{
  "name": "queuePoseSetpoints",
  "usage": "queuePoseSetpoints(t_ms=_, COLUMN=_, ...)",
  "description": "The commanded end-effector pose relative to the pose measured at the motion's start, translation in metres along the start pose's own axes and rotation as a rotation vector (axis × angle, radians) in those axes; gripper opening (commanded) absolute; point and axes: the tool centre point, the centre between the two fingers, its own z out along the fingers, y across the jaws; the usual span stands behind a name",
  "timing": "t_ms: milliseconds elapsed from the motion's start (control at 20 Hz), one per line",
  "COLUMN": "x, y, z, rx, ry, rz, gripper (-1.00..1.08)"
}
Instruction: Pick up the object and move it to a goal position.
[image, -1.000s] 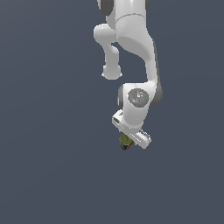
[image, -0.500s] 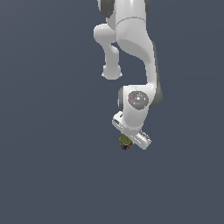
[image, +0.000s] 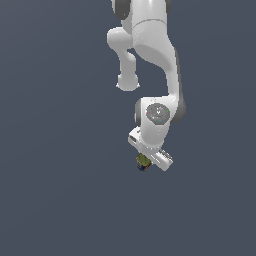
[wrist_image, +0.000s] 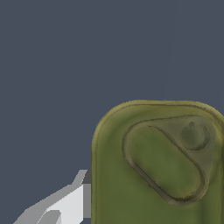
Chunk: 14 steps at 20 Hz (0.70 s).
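Wrist view fills with the olive-green top of the tin (wrist_image: 159, 168), its long axis running away from the camera, with one pale finger (wrist_image: 70, 203) flat against its side wall. Seen from the exterior view, the tin (image: 143, 161) sits directly under the gripper (image: 146, 161), tucked between the fingers and largely hidden by them. I judge the fingers clamped on the tin, though the second finger is hidden; no container is visible.
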Motion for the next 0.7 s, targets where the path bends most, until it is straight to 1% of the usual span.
queuePoseSetpoints(t_ms=0, x=0.000, y=-0.001, z=-0.007, rx=0.003, ry=0.002, rz=0.000, gripper=-1.00)
queuePoseSetpoints(t_ms=300, x=-0.003, y=-0.003, z=-0.040, rx=0.003, ry=0.002, rz=0.000, gripper=-1.00)
queuePoseSetpoints(t_ms=650, x=-0.009, y=-0.007, z=-0.107, rx=0.003, ry=0.002, rz=0.001, gripper=-1.00)
